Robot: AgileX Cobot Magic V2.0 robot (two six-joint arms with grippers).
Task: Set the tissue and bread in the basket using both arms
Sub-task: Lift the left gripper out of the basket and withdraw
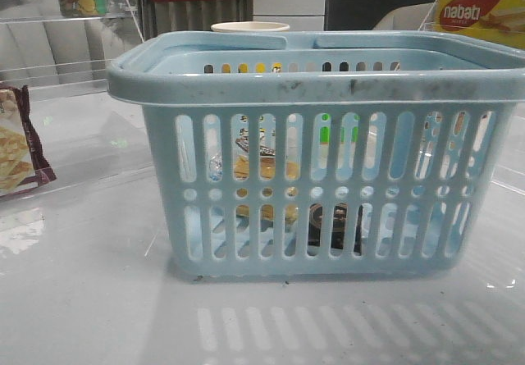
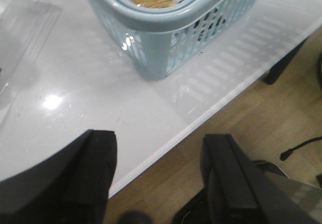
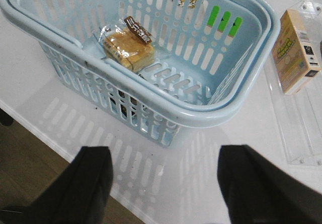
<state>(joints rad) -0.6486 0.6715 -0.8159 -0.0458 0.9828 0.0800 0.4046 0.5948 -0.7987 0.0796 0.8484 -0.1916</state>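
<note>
- The bread (image 3: 128, 45) lay inside the basket (image 3: 151, 100), well beyond the spread, empty right gripper (image 3: 163, 183).
- The left gripper (image 2: 161, 178) was spread too, the basket ahead of it.

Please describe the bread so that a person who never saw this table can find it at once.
Find the large light-blue basket on the white table. The bread lies on its floor: golden-brown buns in a clear bag with a dark printed label, unlike the yellow carton standing outside the basket.
</note>
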